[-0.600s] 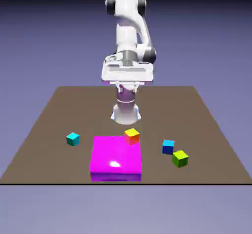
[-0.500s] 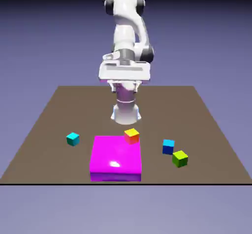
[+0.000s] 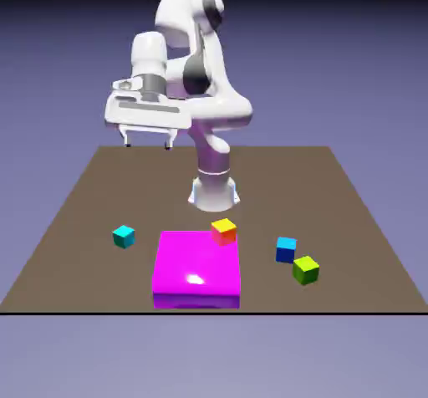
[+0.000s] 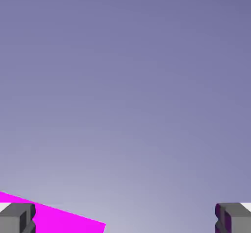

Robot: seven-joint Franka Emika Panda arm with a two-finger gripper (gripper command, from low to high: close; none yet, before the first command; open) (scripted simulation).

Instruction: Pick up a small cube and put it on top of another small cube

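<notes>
Gripper (image 3: 147,145) hangs empty, jaws wide, above unlabelled teal cube (image 3: 124,237).

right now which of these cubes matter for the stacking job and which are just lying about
For the job:
- teal cube, to be picked up
- blue cube with navy sides, to be stacked on
- gripper, open and empty, high above the table

Lying about:
- yellow-and-orange cube
- yellow-green cube
- magenta slab
</notes>
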